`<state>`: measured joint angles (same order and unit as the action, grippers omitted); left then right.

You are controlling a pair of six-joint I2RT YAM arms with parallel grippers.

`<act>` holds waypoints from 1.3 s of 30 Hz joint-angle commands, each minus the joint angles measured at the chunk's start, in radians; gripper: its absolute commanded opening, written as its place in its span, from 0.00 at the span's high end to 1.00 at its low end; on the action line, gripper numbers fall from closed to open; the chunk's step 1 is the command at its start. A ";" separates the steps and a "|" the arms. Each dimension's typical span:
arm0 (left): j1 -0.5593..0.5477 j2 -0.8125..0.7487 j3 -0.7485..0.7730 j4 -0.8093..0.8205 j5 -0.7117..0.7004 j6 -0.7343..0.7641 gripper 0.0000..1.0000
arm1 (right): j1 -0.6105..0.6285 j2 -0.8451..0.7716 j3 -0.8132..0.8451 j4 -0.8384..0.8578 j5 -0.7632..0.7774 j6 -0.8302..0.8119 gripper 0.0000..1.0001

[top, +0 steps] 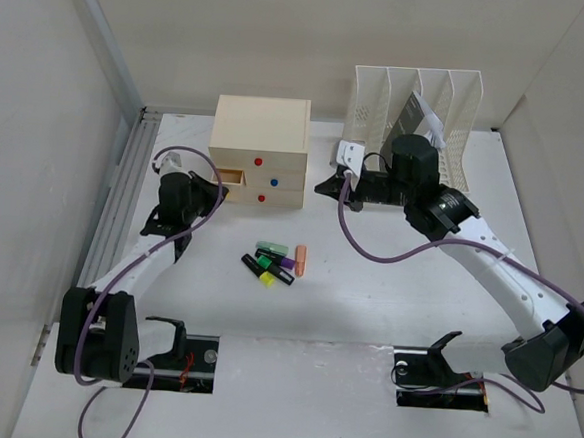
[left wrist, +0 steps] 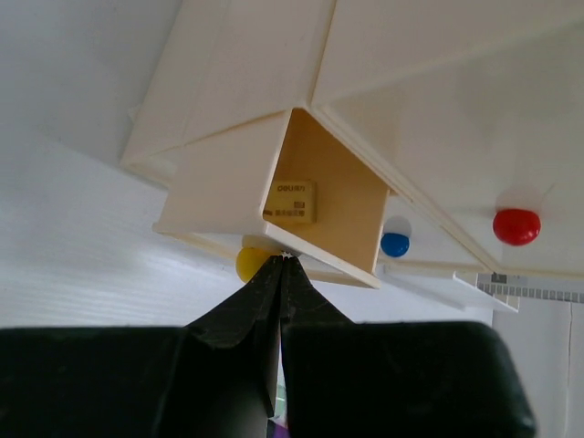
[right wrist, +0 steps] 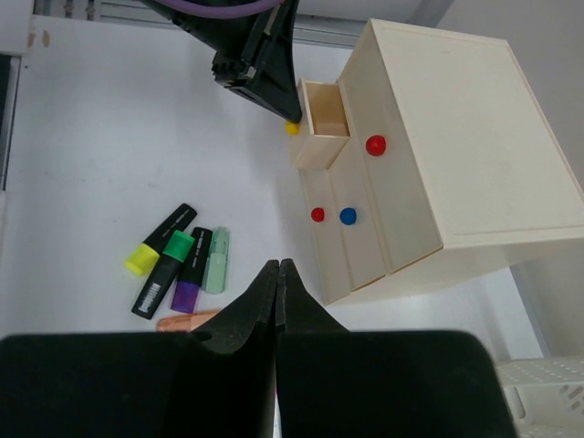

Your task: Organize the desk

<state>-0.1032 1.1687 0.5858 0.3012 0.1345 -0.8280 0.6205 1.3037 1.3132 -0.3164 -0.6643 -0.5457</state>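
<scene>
Left wrist view: left hand, fully closed and holding nothing, sits at the yellow knob of the pulled-out drawer. Probable next step: load highlighters from the counter.

Dark print stands on a small tan block at 9 o'clock inside the open drawer; wording unreadable. White print on a marker barrel is likewise illegible.

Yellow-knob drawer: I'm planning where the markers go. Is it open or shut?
Open. The drawer juts out of the wooden box, its inside showing.
</scene>
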 commanded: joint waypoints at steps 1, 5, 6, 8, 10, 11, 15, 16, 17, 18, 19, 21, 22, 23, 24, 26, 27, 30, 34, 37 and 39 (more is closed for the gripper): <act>0.005 0.045 0.063 0.071 -0.035 0.006 1.00 | -0.007 -0.029 -0.003 0.053 -0.034 -0.013 1.00; 0.005 0.091 0.089 0.093 -0.055 0.006 1.00 | -0.007 -0.029 -0.003 0.053 -0.034 -0.013 1.00; 0.005 0.114 0.103 0.093 -0.055 0.006 1.00 | -0.007 -0.029 -0.003 0.053 -0.034 -0.013 1.00; 0.005 0.135 0.115 0.104 -0.064 0.006 1.00 | -0.016 -0.029 -0.012 0.053 -0.034 -0.022 1.00; 0.005 0.158 0.126 0.113 -0.064 0.006 1.00 | -0.016 -0.029 -0.012 0.053 -0.034 -0.022 1.00; 0.005 0.158 0.137 0.113 -0.064 0.006 1.00 | -0.016 -0.029 -0.012 0.053 -0.034 -0.022 1.00; 0.005 0.181 0.147 0.122 -0.073 0.006 0.99 | -0.016 -0.029 -0.012 0.053 -0.034 -0.022 1.00; 0.005 0.181 0.147 0.122 -0.073 0.006 0.97 | -0.016 -0.029 -0.012 0.053 -0.034 -0.022 1.00; 0.005 0.181 0.147 0.122 -0.073 0.006 0.96 | -0.016 -0.029 -0.012 0.053 -0.034 -0.022 1.00; 0.005 0.181 0.147 0.122 -0.073 0.006 0.96 | -0.016 -0.029 -0.012 0.053 -0.034 -0.031 1.00; 0.005 0.181 0.147 0.122 -0.082 0.006 0.96 | -0.016 -0.029 -0.012 0.053 -0.034 -0.031 1.00; 0.005 0.181 0.147 0.122 -0.082 0.006 0.91 | -0.016 -0.029 -0.012 0.053 -0.034 -0.031 1.00; 0.005 0.171 0.147 0.122 -0.093 0.006 0.89 | -0.016 -0.029 -0.012 0.053 -0.034 -0.031 1.00; 0.005 0.171 0.138 0.122 -0.093 0.006 0.88 | -0.016 -0.029 -0.012 0.053 -0.034 -0.031 1.00; 0.005 0.171 0.138 0.122 -0.093 0.006 0.86 | -0.016 -0.029 -0.012 0.053 -0.034 -0.031 1.00; 0.005 0.171 0.147 0.122 -0.102 0.006 0.82 | -0.016 -0.029 -0.012 0.053 -0.034 -0.031 1.00; 0.005 0.171 0.158 0.112 -0.102 0.006 0.81 | -0.016 -0.029 -0.012 0.053 -0.034 -0.031 1.00; 0.005 0.171 0.169 0.111 -0.102 0.006 0.80 | -0.025 -0.029 -0.012 0.053 -0.044 -0.031 1.00; 0.005 0.180 0.178 0.111 -0.102 0.006 0.80 | -0.025 -0.029 -0.022 0.053 -0.054 -0.031 1.00; 0.005 0.171 0.169 0.111 -0.102 0.006 0.80 | -0.025 -0.029 -0.022 0.053 -0.054 -0.031 1.00; 0.005 0.145 0.140 0.111 -0.092 -0.005 0.80 | -0.025 -0.029 -0.022 0.053 -0.054 -0.031 1.00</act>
<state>-0.1028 1.3544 0.7151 0.3634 0.0475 -0.8257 0.6018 1.3022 1.2919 -0.3061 -0.6823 -0.5694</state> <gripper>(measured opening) 0.201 0.009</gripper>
